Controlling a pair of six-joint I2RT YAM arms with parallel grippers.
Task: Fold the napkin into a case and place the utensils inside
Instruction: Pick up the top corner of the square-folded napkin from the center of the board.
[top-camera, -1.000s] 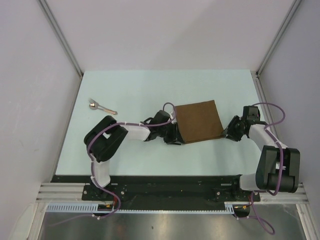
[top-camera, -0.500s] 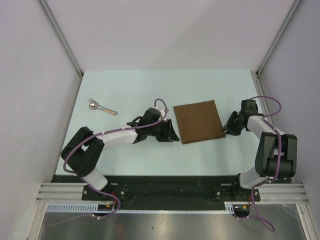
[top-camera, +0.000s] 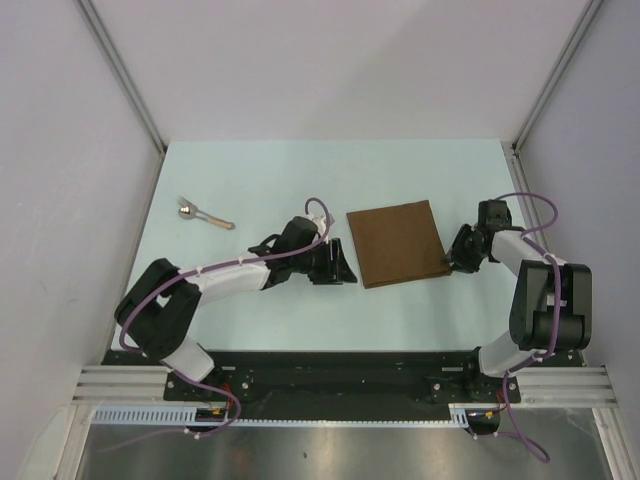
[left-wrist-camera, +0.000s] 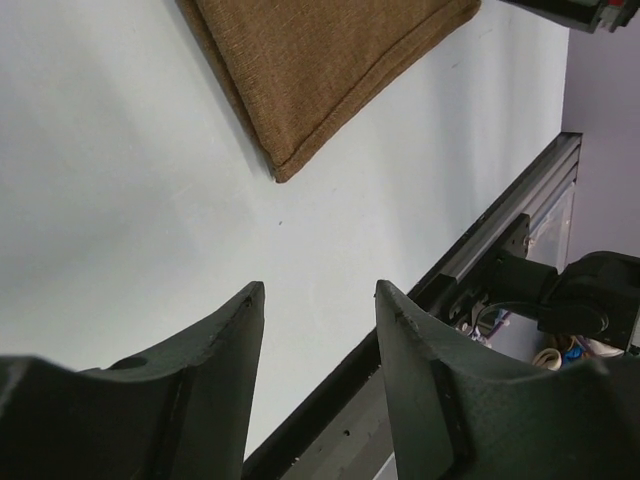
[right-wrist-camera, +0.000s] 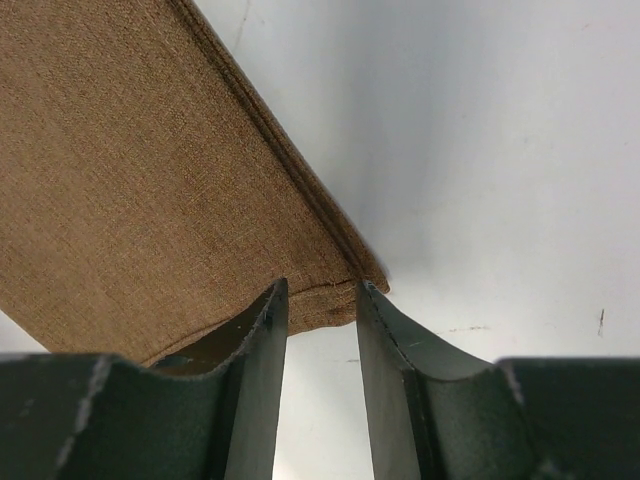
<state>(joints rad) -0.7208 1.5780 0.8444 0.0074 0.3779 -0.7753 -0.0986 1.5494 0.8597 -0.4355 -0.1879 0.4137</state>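
The dark-brown napkin (top-camera: 397, 243) lies flat mid-table as a square; its edge looks layered in the right wrist view (right-wrist-camera: 150, 170). My left gripper (top-camera: 345, 268) is open and empty, just left of the napkin's near-left corner (left-wrist-camera: 320, 60), with bare table between the fingertips (left-wrist-camera: 320, 295). My right gripper (top-camera: 452, 262) is open at the napkin's near-right corner, which sits between the fingertips (right-wrist-camera: 320, 290). The utensils (top-camera: 203, 214), silver heads with tan handles, lie far left on the table. No case is in view.
The pale table (top-camera: 300, 180) is walled by white panels on the left, back and right. A black rail (top-camera: 330, 370) with the arm bases runs along the near edge; it shows in the left wrist view (left-wrist-camera: 500, 230).
My left gripper has let go of the napkin's near-left corner and backed off left and up. My right gripper has stayed at the near-right corner.
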